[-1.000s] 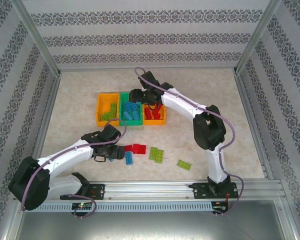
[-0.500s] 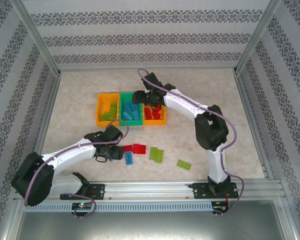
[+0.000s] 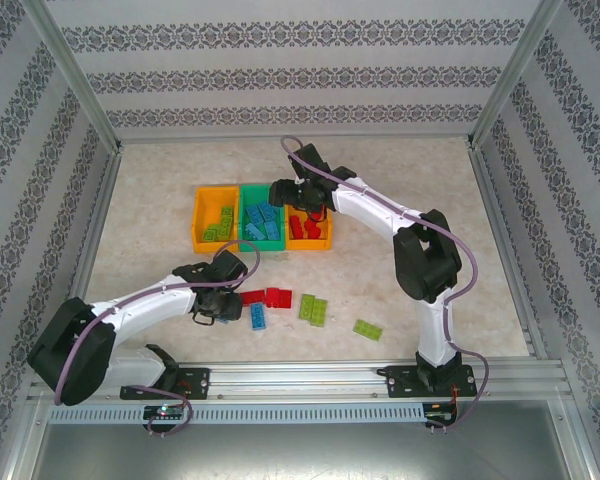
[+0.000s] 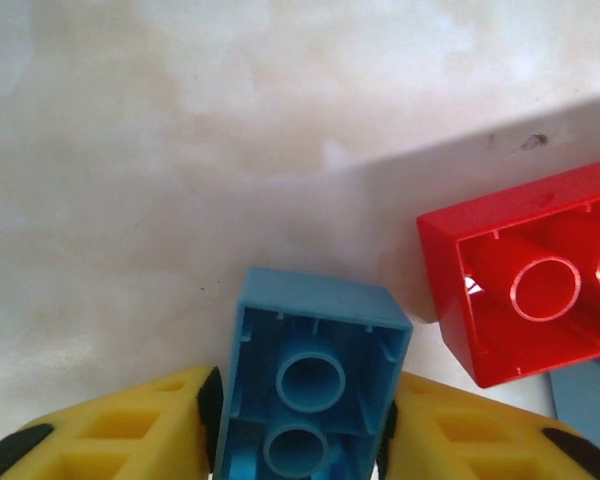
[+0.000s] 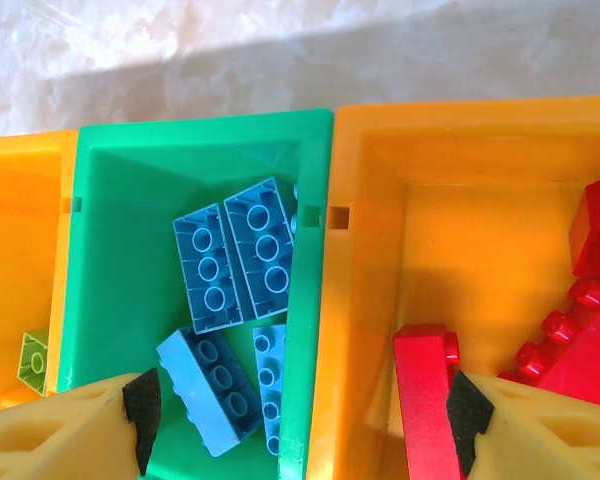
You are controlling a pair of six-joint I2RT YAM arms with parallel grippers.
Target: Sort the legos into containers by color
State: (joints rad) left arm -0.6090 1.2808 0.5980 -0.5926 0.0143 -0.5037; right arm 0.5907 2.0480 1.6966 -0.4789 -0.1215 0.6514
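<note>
Left tool (image 4: 298, 440) pinches upturned blue lego (image 4: 315, 350) by one end; shallow hold may pivot, knocking red lego (image 4: 520, 290) at 3 o'clock; right tool (image 5: 305, 415) wide open, empty

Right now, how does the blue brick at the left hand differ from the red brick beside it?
The blue brick sits between the left hand's fingers, with pads against both its sides; the red brick lies free on the table. The blue brick's long side runs away from the wrist camera, while the red brick's runs across the view. Both show their hollow undersides.
</note>
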